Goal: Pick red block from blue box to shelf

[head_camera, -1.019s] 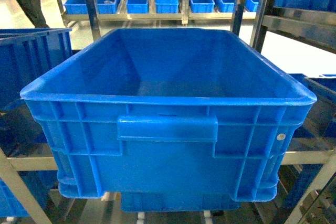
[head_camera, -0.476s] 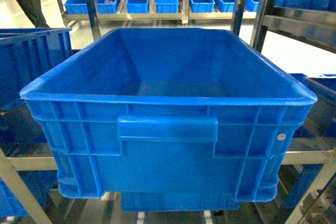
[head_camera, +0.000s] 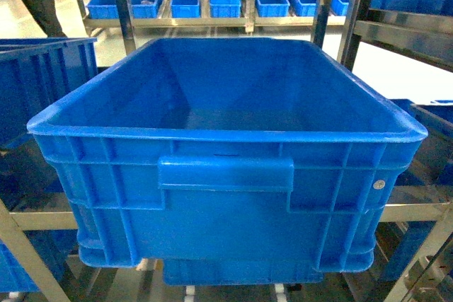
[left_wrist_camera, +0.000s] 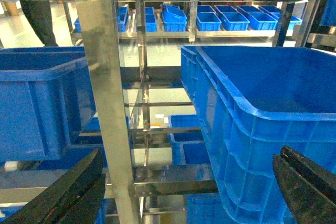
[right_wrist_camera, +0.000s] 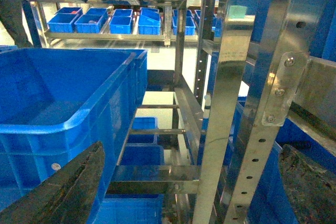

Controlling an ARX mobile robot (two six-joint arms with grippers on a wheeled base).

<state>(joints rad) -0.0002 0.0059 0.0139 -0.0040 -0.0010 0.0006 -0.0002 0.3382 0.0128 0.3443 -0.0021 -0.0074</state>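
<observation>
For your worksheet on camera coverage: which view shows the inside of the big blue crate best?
The head view: the big blue crate sits centred, its floor visible and bare. The left wrist view shows its corner, the right wrist view a side wall.

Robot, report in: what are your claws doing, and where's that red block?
Left gripper open, empty. Right gripper open, empty. Red block not in sight. Big blue ribbed crate dead ahead; steel shelf upright beside it.

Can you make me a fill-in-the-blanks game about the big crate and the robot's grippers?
1. The big crate in front is colored ____.
2. The left gripper and the right gripper have their fingers spread and hold ____.
3. The small bins far behind stand on a ____.
Missing words: blue; nothing; shelf.
</observation>
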